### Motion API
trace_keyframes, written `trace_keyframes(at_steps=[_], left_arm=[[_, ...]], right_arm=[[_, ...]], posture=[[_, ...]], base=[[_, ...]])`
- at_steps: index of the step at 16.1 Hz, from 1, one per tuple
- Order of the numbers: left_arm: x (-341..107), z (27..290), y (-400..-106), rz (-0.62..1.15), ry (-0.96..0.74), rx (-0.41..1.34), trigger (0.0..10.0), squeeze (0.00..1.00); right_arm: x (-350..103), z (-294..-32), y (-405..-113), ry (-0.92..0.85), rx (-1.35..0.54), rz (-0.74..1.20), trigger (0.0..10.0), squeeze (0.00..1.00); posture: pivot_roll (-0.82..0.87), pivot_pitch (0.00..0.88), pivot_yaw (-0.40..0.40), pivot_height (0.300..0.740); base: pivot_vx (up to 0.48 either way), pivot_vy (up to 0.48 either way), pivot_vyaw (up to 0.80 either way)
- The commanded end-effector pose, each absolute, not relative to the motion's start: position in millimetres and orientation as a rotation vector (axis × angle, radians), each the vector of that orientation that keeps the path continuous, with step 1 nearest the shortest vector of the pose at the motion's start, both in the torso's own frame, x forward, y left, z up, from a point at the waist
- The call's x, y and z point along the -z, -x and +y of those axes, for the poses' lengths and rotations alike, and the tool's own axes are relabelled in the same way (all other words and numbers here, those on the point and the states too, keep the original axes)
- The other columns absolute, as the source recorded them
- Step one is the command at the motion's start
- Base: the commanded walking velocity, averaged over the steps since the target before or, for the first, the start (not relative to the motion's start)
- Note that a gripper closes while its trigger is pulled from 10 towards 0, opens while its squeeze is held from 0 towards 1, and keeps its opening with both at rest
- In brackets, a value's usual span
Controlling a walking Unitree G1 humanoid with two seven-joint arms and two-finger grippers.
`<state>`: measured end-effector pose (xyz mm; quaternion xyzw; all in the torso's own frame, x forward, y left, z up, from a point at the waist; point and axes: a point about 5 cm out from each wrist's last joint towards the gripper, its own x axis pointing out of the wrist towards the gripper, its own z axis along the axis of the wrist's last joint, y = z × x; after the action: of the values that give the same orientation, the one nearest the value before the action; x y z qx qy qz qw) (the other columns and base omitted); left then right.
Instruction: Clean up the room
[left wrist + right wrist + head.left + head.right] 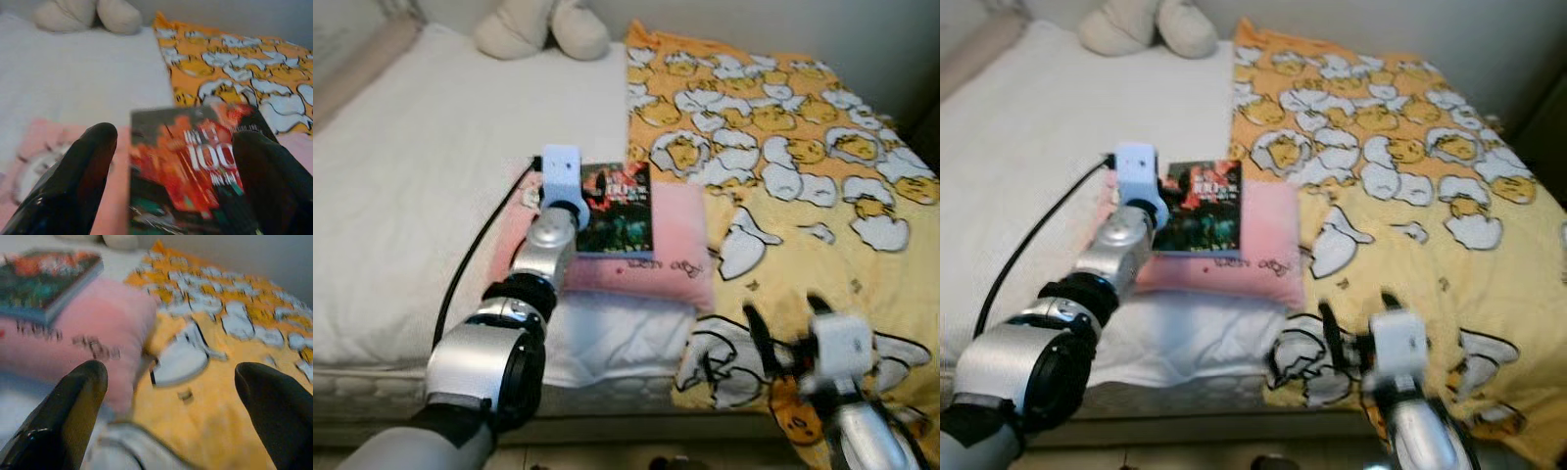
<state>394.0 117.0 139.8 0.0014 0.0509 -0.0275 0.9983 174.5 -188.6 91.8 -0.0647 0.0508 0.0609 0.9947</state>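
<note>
Nearest, at the bed's near edge, the right gripper [781, 345] hovers low over the yellow egg-print blanket [803, 186], its fingers [78, 406] spread wide and holding nothing; the right wrist view looks past them at the blanket and the pink pillow's right end.

A little farther and to the left, the left gripper [176, 161] reaches out over the pink pillow [680, 240], which lies on the white sheet [421, 186] just beside the blanket's left edge. A dark book [617, 208] with a red and green cover lies flat on the pillow. The left fingers [83, 171] are wide open, one on each side of the book's near end, not yet closed on it.

The step in hand looks like picking up the book. To do it well, the fingers should probably come down past the cover's edges, stay centred on the book, and close on it without pinching the soft pillow beneath.

Farthest, a cream plush toy [543, 27] rests at the head of the bed.
</note>
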Motion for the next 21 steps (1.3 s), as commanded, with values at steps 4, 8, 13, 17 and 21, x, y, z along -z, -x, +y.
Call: trace_keyframes(at_steps=[4,8,13,17,21], left_arm=[[-125,145,-388,0.144,-0.08,-0.128,10.0,0.0],[-111,142,-381,0.168,-0.022,-0.113,10.0,0.0],[-124,136,-380,-0.009,-0.176,-0.108,10.0,0.0],[-127,119,-375,-0.104,-0.274,-0.05,10.0,0.0],[-85,106,-358,0.117,-0.033,0.042,10.0,0.0]], right_arm=[[-101,-192,-159,0.141,-0.135,0.152,10.0,0.0],[-100,-191,-154,0.14,-0.145,0.194,10.0,0.0],[-98,-192,-155,0.14,-0.142,0.204,10.0,0.0],[-95,-191,-157,0.14,-0.139,0.213,10.0,0.0],[-92,-190,-159,0.138,-0.135,0.215,10.0,0.0]], posture=[[-0.24,0.119,-0.102,0.74],[-0.23,0.119,-0.103,0.74],[-0.22,0.106,-0.091,0.74],[-0.2,0.094,-0.078,0.74],[-0.2,0.087,-0.071,0.74]], base=[[0.0,0.0,0.0],[0.0,0.0,0.0],[0.0,0.0,0.0],[0.0,0.0,0.0],[0.0,0.0,0.0]])
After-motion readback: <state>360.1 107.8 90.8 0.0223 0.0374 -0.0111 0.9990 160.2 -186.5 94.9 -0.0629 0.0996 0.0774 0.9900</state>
